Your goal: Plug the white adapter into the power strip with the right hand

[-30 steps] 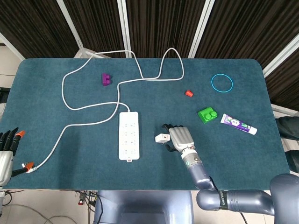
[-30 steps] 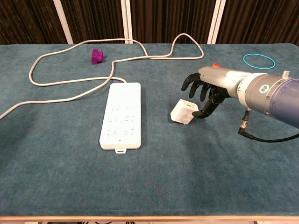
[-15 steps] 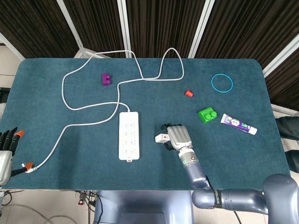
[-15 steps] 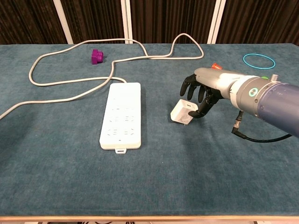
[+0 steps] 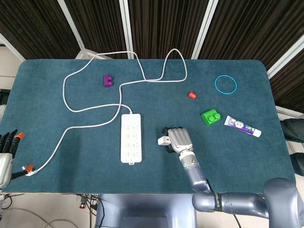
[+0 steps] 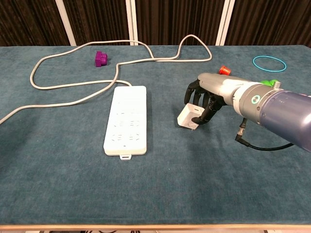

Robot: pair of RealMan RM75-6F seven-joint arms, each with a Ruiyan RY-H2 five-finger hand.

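the teal table (image 5: 57, 190) in the head view stood before dark curtains, with the white adapter (image 5: 164, 140) at nine o'clock of the right hand (image 5: 179, 141), whose fingers curled over and touched it, while the power strip (image 5: 131, 138) lay further on at nine o'clock, its long axis running twelve to six, bare cloth between them; the left hand (image 5: 5, 156) sat well apart at the table's edge with its fingers out, holding nothing. in the chest view the right hand (image 6: 204, 101) arched over the adapter (image 6: 189, 117), though whether the fingers had truly clamped it could not be told, and the power strip (image 6: 126, 120) lay at nine o'clock across open cloth, its cable (image 6: 73, 85) trailing away at eleven o'clock, clear of the path.
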